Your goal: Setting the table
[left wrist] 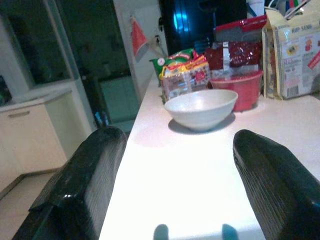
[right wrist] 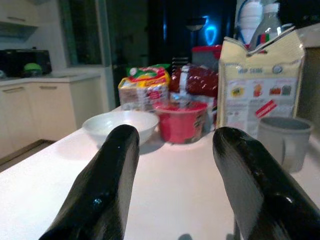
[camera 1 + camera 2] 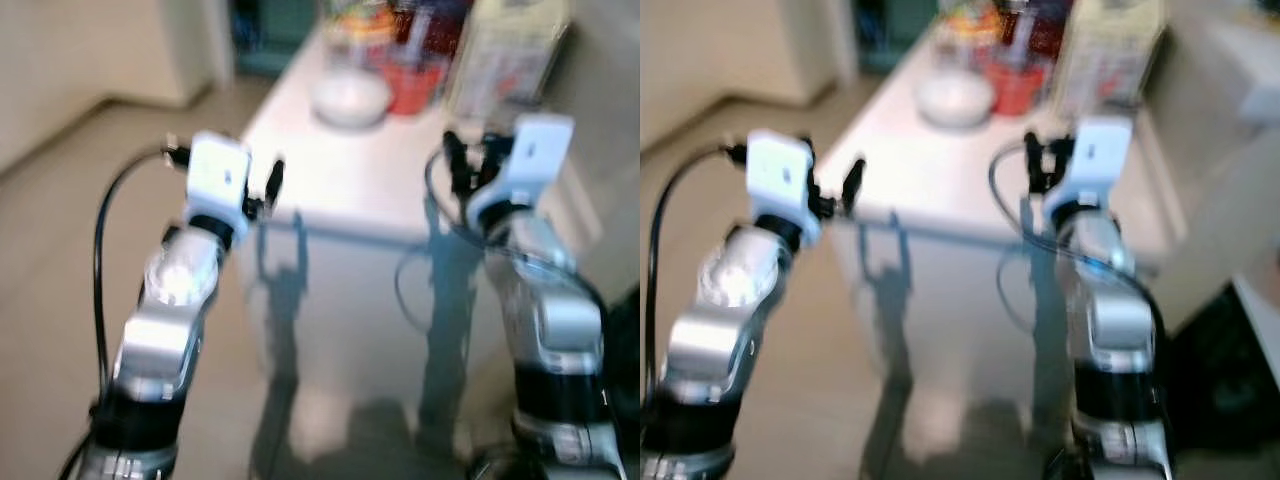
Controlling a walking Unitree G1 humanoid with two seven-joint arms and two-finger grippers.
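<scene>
A white bowl (image 3: pixel 350 97) sits near the far end of the white table (image 3: pixel 340 190), seen closer in the left wrist view (image 1: pixel 201 107). A red bowl (image 2: pixel 181 120) stands just behind it, and a grey mug (image 2: pixel 282 141) is off to its right. My left gripper (image 3: pixel 262 190) hovers at the table's near left corner, open, its fingers (image 1: pixel 85 185) wide apart with nothing between them. My right gripper (image 3: pixel 458 160) is over the table's near right part, also open and empty, its fingers (image 2: pixel 107 190) aimed toward the bowls.
A tall yellow paper bag (image 2: pixel 260 85), snack packets (image 1: pixel 182 75) and a dark red packet (image 2: pixel 197 80) crowd the table's far end. Cream cabinets (image 1: pixel 30 135) stand left of the table, and tiled floor (image 3: pixel 60 260) lies to the left. The head views are blurred.
</scene>
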